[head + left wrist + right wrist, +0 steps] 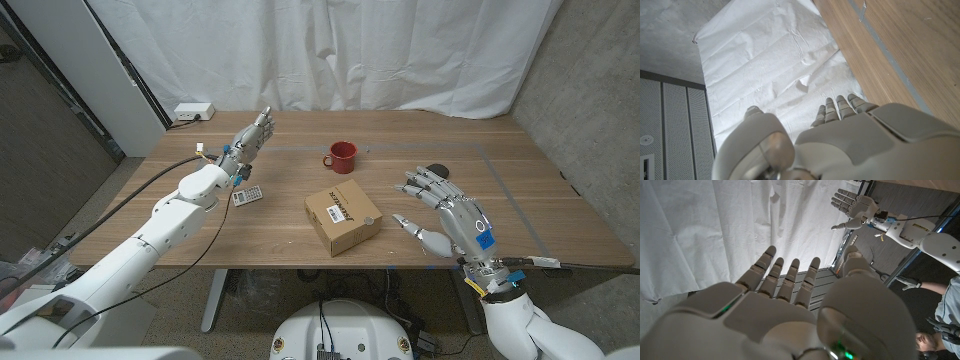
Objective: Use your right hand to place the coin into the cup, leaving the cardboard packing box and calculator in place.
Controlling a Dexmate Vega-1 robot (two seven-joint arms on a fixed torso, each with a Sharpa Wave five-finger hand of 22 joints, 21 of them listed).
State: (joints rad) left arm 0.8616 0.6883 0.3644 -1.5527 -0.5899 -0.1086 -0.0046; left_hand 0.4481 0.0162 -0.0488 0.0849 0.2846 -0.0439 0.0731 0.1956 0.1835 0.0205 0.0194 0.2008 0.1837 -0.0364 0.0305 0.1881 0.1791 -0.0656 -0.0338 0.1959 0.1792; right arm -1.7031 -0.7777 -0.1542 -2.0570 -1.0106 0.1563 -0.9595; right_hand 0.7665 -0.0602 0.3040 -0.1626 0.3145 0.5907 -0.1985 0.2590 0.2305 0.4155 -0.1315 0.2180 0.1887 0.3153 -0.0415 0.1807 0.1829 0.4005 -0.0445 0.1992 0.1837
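My right hand (pixel 452 212) hangs over the table (pixel 560 225) at the near right, fingers apart and holding nothing, palm side down as far as the head view shows; in the right wrist view those fingers (pixel 785 275) reach out straight and spread. The computer mouse, dark and rounded, lies on the wood just past my fingertips at about 12 o'clock from them, close but apart, not touched. The cardboard packing box (pixel 343 219) sits at 9 o'clock from my right hand, near the table's middle. The cup (pixel 341 156), red and upright, handle turned left, stands past the box at roughly 10 o'clock from the mouse, well apart. The calculator (pixel 247 196) lies farther left, under my left forearm. My left hand (pixel 254 134) is raised at the far left, fingers spread, empty, much farther from the mouse than the right.
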